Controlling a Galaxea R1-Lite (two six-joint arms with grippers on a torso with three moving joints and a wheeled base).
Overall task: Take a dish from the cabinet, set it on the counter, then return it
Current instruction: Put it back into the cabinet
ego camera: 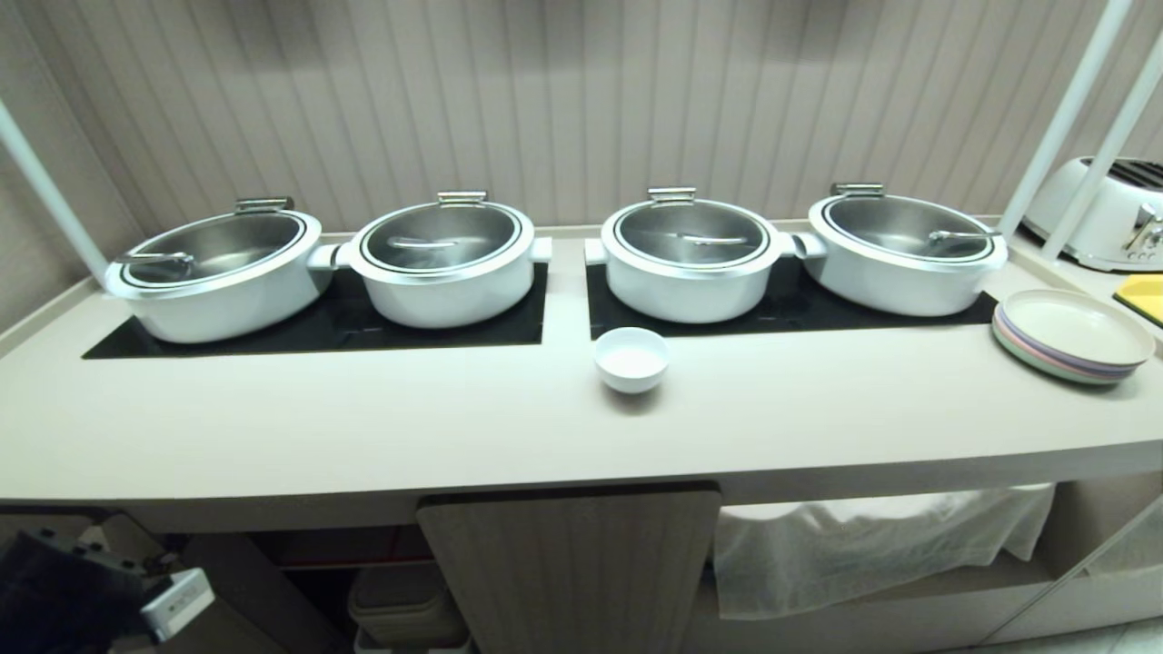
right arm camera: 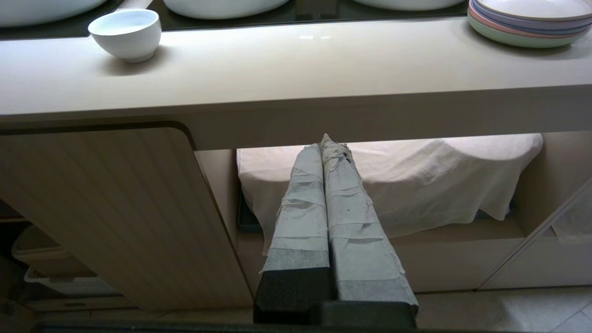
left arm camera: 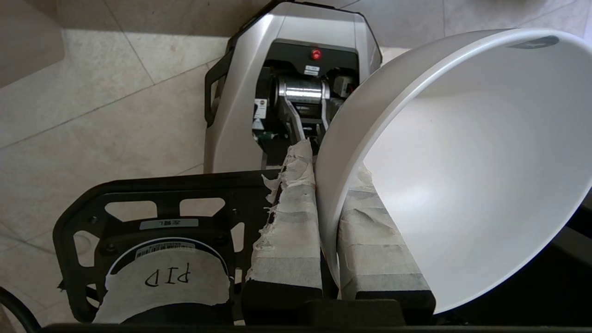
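Clearly the dish (left arm camera: 462,162) is a thing to treat gently: hard glazed ceramic, stiff, light enough for one gripper, but slick and sure to chip if knocked. The left gripper (left arm camera: 329,259) has it by the rim, one taped finger (left arm camera: 289,231) outside the wall and the other inside, clamped tight on that thin edge. I'd judge that the sensible place to hold it (the smooth round wall offers nothing else), though a rim pinch leaves the bowl free to swing, and it does hang tilted, its mouth turned sideways.

It looks plain: small, round, white inside and out, with a thin rounded lip. Only a grey oval spot shows on it from here, inside near the rim.

It is held low, below the counter (ego camera: 363,436) and off to the left of its front edge, above the tiled floor. A second white bowl (ego camera: 631,359) stands on the counter. The right gripper (right arm camera: 326,148) waits under the counter's front edge, its fingers pressed together on nothing.
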